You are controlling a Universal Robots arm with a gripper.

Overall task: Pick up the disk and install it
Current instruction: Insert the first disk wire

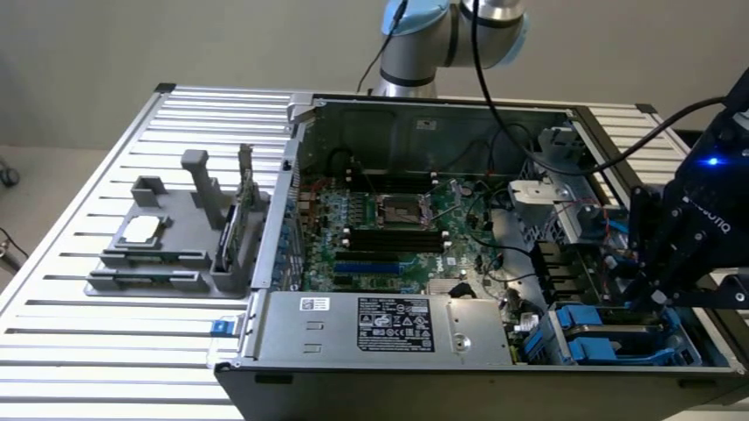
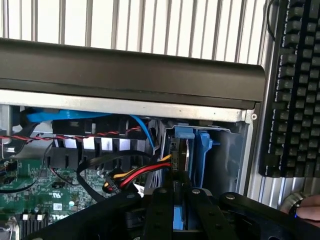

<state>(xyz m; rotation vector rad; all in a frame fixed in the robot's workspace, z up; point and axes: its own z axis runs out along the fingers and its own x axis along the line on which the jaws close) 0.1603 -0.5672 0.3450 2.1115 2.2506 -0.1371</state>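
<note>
A slatted aluminium table [image 1: 70, 289] stands before a plain beige wall [image 1: 175, 44] and carries a large open black-and-grey computer case [image 1: 468, 395], lying on its side with its inside facing up. Inside the case lie a green motherboard [image 1: 387, 237] and, along its near wall, a grey power-supply box with a black label [image 1: 316, 329]. Outside the case, on the exterior view's left, a grey plastic fixture [image 1: 164, 263] holds a small square silver chip [image 1: 140, 230]. Behind the case rises the grey-and-blue robot arm [image 1: 451, 35], cut off by the frame. Beyond the case's drive-bay wall a black keyboard [image 2: 295, 85] lies on the slats, and a pinkish shape [image 2: 310, 209] beside it is too cut off to name. A bundle of red, yellow and black wires [image 2: 140, 172] and a blue flat cable [image 2: 75, 116] run through the case and mask part of the bay. The disk [image 2: 199, 152], a flat silver-grey hard drive in a blue plastic carrier, stands on edge in the drive bay at the case's corner; its label and its lower part are hidden. The black gripper [image 2: 180, 197] hangs over that bay. Its jaws stand narrow, one on each side of the black plug at the end of the red, yellow and black wires, clamping it.
</note>
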